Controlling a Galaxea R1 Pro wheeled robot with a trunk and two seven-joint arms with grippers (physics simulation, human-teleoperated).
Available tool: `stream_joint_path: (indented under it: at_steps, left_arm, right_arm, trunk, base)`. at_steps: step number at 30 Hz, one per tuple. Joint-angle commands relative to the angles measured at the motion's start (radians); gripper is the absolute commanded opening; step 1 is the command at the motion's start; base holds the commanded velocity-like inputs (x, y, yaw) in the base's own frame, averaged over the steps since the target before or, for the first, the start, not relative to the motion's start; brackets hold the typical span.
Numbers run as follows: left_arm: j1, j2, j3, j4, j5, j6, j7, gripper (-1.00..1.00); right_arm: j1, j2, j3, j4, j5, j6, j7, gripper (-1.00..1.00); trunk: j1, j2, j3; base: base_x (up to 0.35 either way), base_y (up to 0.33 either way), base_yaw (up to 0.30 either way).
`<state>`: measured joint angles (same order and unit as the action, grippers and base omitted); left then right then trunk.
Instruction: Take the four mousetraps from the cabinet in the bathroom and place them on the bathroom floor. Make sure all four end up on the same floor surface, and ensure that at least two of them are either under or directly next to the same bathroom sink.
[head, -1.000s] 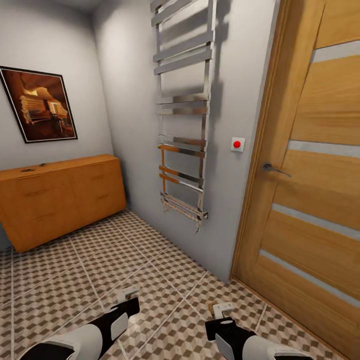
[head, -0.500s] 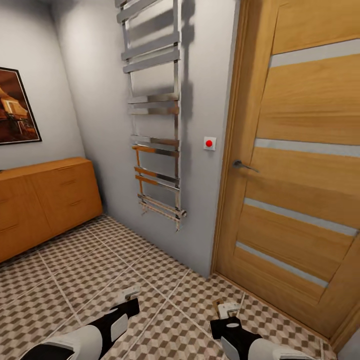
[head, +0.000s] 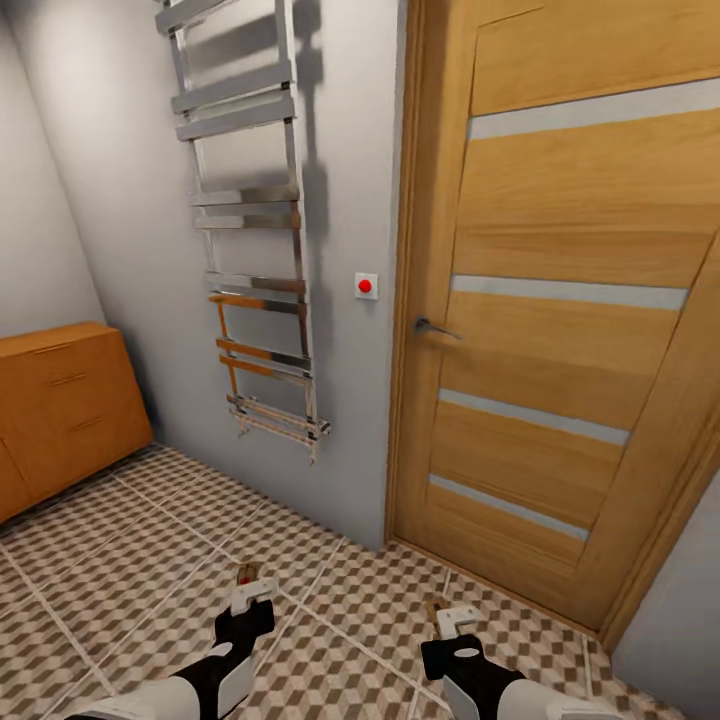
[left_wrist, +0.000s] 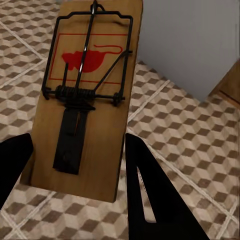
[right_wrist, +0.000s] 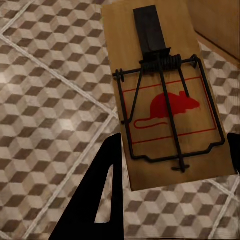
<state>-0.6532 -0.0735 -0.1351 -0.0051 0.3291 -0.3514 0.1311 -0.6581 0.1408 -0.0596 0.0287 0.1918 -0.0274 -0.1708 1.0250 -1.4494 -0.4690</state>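
My left gripper (head: 250, 597) is shut on a mousetrap (left_wrist: 85, 95), a brown wooden board with a black wire spring and a red mouse print, held above the bathroom floor (head: 130, 560) of cube-pattern tiles. Low on the other side, my right gripper (head: 456, 622) is shut on a second mousetrap (right_wrist: 165, 95) of the same look. In the wrist views each board sits between the black fingers (left_wrist: 150, 200) (right_wrist: 102, 195). The orange-brown cabinet (head: 60, 400) stands at the left edge against the wall, well away from both arms. The bathroom sink is out of view.
A chrome towel rail (head: 250, 250) hangs on the grey wall ahead. A closed wooden door (head: 560, 330) with a metal handle (head: 432, 327) stands right of it, with a red button (head: 366, 286) between them. A grey wall corner (head: 680, 640) juts in at lower right.
The head camera has swung to the right: cabinet, towel rail and door slid left in the picture, and the framed picture left the frame. Both grippers still hold their traps.
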Motion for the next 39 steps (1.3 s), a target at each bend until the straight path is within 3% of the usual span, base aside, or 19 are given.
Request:
stream_joint_path:
  at_steps: [1,10,19,23,39]
  left_arm:
    - [0.0,0.0,-0.009,0.0,-0.001,-0.005,0.006,-1.0]
    - [0.008,-0.003,-0.01,0.0,-0.031,-0.007,0.058,-1.0]
    - [0.01,-0.02,-0.011,0.0,-0.075,0.006,0.059,-1.0]
    - [0.011,-0.023,-0.011,0.001,-0.09,0.042,0.058,-1.0]
    - [0.014,-0.026,-0.011,0.0,-0.097,0.072,0.055,-1.0]
  right_arm:
    - [-0.002,0.0,-0.006,0.003,0.008,-0.003,-0.004,-1.0]
    - [-0.002,-0.001,-0.006,0.003,0.008,0.0,-0.004,-1.0]
    - [-0.002,-0.001,-0.006,0.002,0.008,0.0,-0.004,-1.0]
    - [-0.002,-0.001,-0.007,0.003,0.007,0.001,-0.004,-1.0]
    - [-0.002,-0.001,-0.006,0.003,0.006,0.001,-0.004,-1.0]
  trunk:
    - [0.0,-0.001,-0.001]
    - [0.0,-0.001,-0.001]
    - [0.0,-0.001,-0.001]
    - [0.0,-0.001,-0.001]
    - [0.0,-0.001,-0.001]
  base:
    - [0.0,0.0,-0.3]
    - [0.0,0.0,-0.3]
    - [0.0,0.0,-0.3]
    - [0.0,0.0,-0.3]
    - [0.0,0.0,-0.3]
